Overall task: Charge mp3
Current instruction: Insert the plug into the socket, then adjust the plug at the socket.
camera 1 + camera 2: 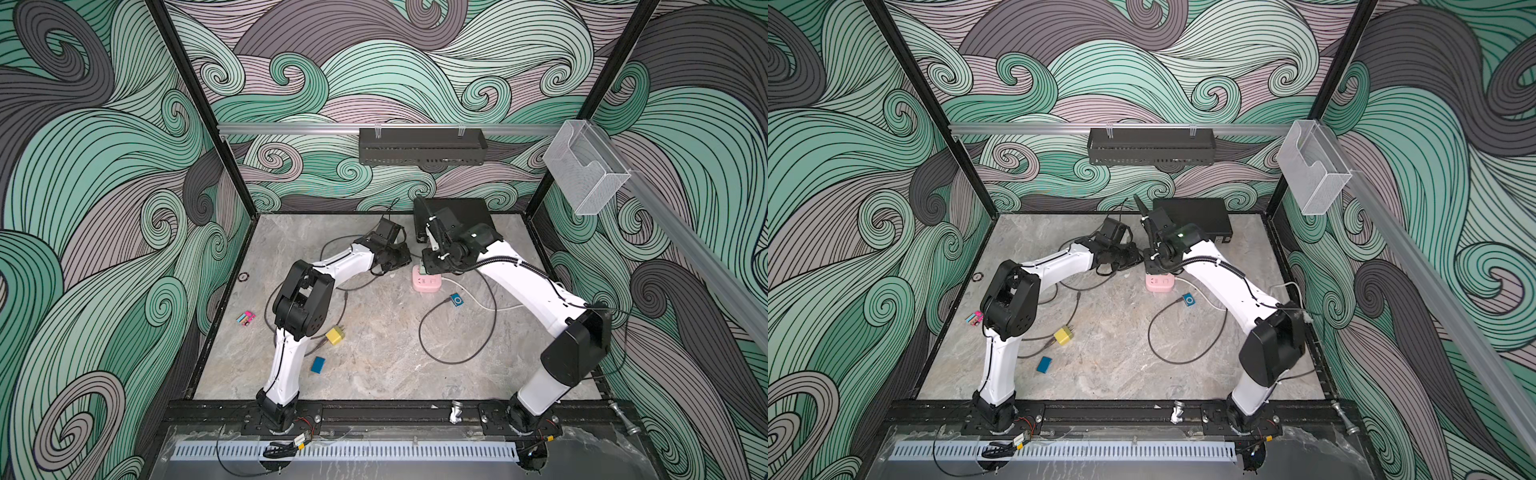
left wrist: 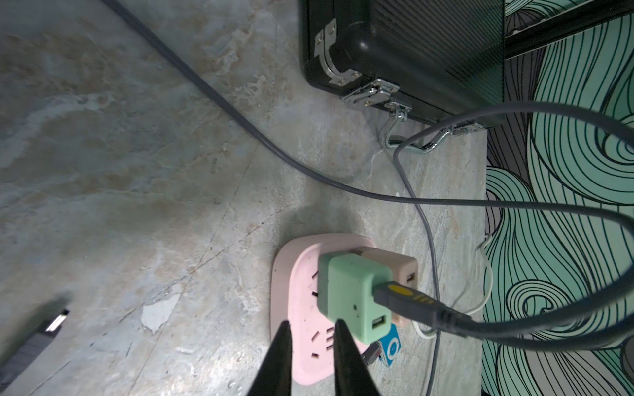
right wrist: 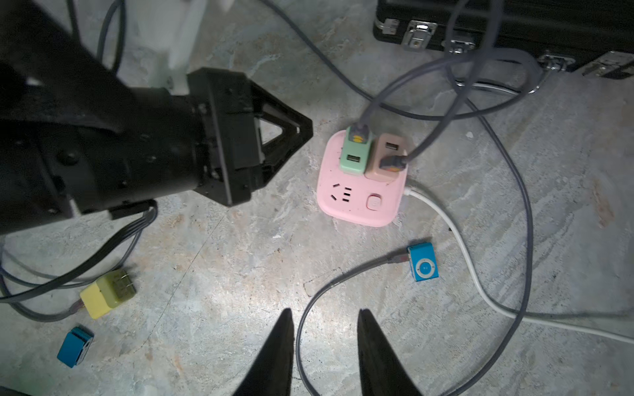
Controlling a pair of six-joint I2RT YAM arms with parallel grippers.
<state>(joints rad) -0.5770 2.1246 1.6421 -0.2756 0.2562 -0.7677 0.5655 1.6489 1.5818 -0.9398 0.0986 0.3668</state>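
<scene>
A small blue mp3 (image 1: 457, 300) (image 1: 1189, 300) (image 3: 422, 262) (image 2: 391, 346) lies on the table just in front of the pink power strip (image 1: 431, 286) (image 1: 1161, 286) (image 3: 356, 205) (image 2: 295, 301), with a grey cable (image 3: 343, 277) plugged into it. A green charger (image 3: 355, 154) (image 2: 356, 298) and a tan charger (image 3: 386, 171) (image 2: 406, 267) sit in the strip, each with a grey USB plug in it. My left gripper (image 2: 312, 324) (image 3: 307, 128) hovers beside the strip, slightly open and empty. My right gripper (image 3: 326, 310) hangs open above the cable's loop, holding nothing.
A black case (image 1: 461, 212) (image 1: 1192, 214) (image 3: 514, 24) stands behind the strip. At the left lie a yellow charger (image 1: 335, 336) (image 3: 106, 298) on its own cable, a second small blue player (image 1: 318, 365) (image 3: 74, 346) and a pink item (image 1: 246, 318). The strip's white cord (image 3: 480, 284) runs right.
</scene>
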